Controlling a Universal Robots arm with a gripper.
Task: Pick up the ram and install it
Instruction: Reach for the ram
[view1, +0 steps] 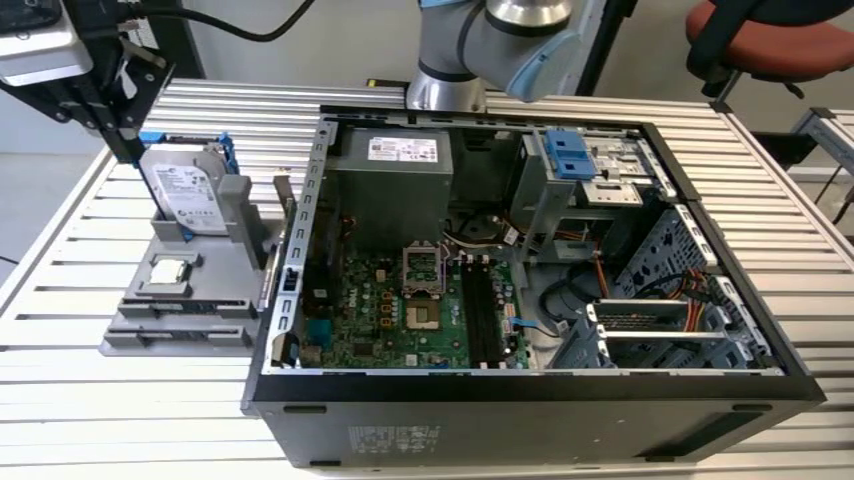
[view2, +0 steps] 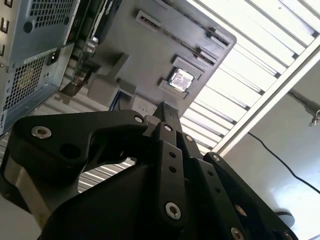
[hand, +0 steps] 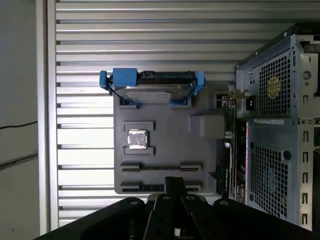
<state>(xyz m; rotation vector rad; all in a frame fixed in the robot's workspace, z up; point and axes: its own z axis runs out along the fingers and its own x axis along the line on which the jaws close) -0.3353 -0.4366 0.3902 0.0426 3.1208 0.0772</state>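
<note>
The gripper (hand: 175, 182), fingers drawn together with nothing seen between them, hangs above the grey holder (hand: 170, 130), where a thin dark strip in the slot just beyond its fingertips seems to be the ram (hand: 159, 168), farther on the blue-framed hard drive (hand: 152, 86), and off to its side the open computer case (view1: 534, 400).

An open computer case (view1: 534, 400) lies on a slatted metal table (view1: 80, 410), showing a green motherboard (view1: 380, 315) and a grey power supply (view1: 394, 180). Just beside it, on the exterior view's left, a grey holder (view1: 214, 300) carries an upright blue-framed hard drive (view1: 187, 195) and a processor chip (view1: 171, 272).
</note>
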